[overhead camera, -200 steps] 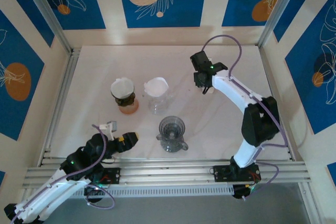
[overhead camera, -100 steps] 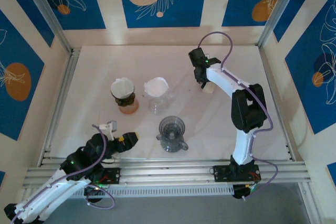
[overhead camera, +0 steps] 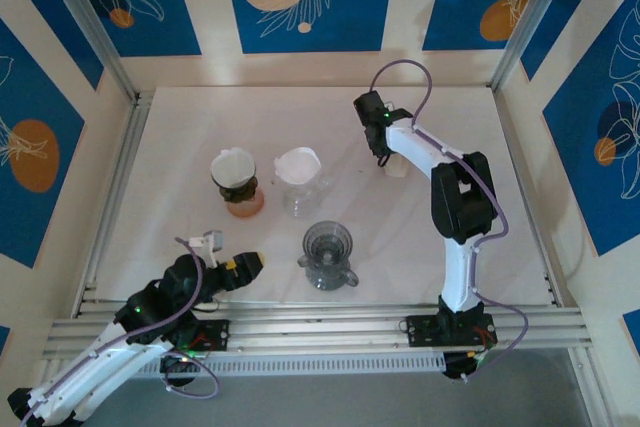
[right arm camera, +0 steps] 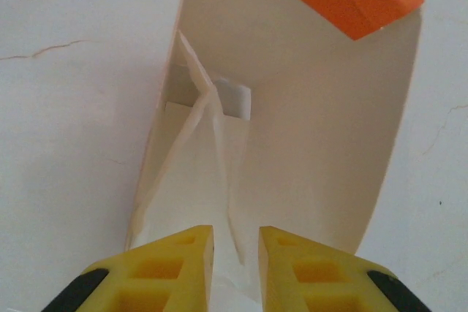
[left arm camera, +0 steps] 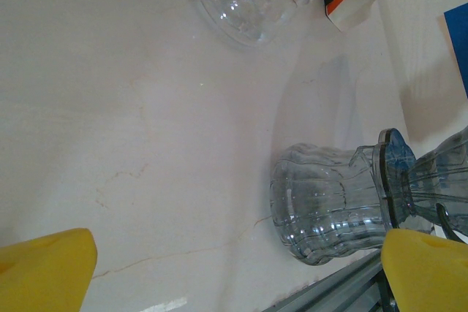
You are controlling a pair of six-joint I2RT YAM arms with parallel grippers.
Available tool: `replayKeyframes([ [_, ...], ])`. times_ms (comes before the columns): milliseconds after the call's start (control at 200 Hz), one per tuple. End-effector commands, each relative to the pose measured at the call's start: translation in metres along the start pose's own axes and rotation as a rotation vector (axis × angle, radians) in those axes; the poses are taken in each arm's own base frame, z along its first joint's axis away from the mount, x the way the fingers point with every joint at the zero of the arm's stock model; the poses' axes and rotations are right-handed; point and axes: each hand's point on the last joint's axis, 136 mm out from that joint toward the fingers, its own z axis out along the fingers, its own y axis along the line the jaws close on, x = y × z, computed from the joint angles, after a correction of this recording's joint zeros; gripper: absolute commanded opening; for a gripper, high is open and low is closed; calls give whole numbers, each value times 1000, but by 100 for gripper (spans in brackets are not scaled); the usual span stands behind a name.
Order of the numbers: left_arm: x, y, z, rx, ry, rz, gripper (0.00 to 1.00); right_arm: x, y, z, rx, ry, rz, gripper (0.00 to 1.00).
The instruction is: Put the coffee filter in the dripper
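The clear empty dripper (overhead camera: 327,251) stands near the table's front; in the left wrist view this dripper (left arm camera: 333,206) lies at the right, beyond the tip of the right one of my wide-apart yellow fingers. My left gripper (overhead camera: 236,267) rests open near the front left, holding nothing. My right gripper (overhead camera: 384,154) points down into a white filter box with an orange side (right arm camera: 329,137). Folded white coffee filters (right arm camera: 191,180) stand inside the box. My right gripper (right arm camera: 235,236) has a narrow gap, and one filter's edge rises between the fingertips without being pinched.
A white filter sits in a glass dripper on a clear server (overhead camera: 299,175). Another filter sits in a dripper on an orange base (overhead camera: 237,182). An aluminium rail (overhead camera: 320,327) runs along the front edge, and blue patterned walls enclose the table.
My right arm has swung its wrist back and left over the filter box, folding the elbow inward. The left arm has not moved.
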Motion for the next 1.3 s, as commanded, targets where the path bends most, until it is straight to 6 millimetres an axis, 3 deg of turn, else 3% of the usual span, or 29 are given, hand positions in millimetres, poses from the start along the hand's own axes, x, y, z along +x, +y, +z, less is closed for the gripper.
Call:
replayKeyframes([
  [0,-2,0,-1,-4,-11,21,100,-9,-6,3,35,-11,1,24],
  [295,-1,0,-1,-3,-9,18,100,-11,-3,10,29,3,-2,23],
  [585,-1,0,-1,-5,-8,16,100,-10,-9,12,62,-3,-1,0],
  [650,-1,1,-1,-6,-6,16,100,-11,-12,7,59,-19,14,0],
  [920,-1,-1,-1,4,-7,14,100,-13,-16,-39,-3,-93,67,0],
  [1095,-2,-7,-2,24,-4,18,100,7,-14,-68,-36,-101,84,0],
  [1296,-5,-14,-7,41,-7,36,100,28,-20,-123,-91,-156,108,0],
])
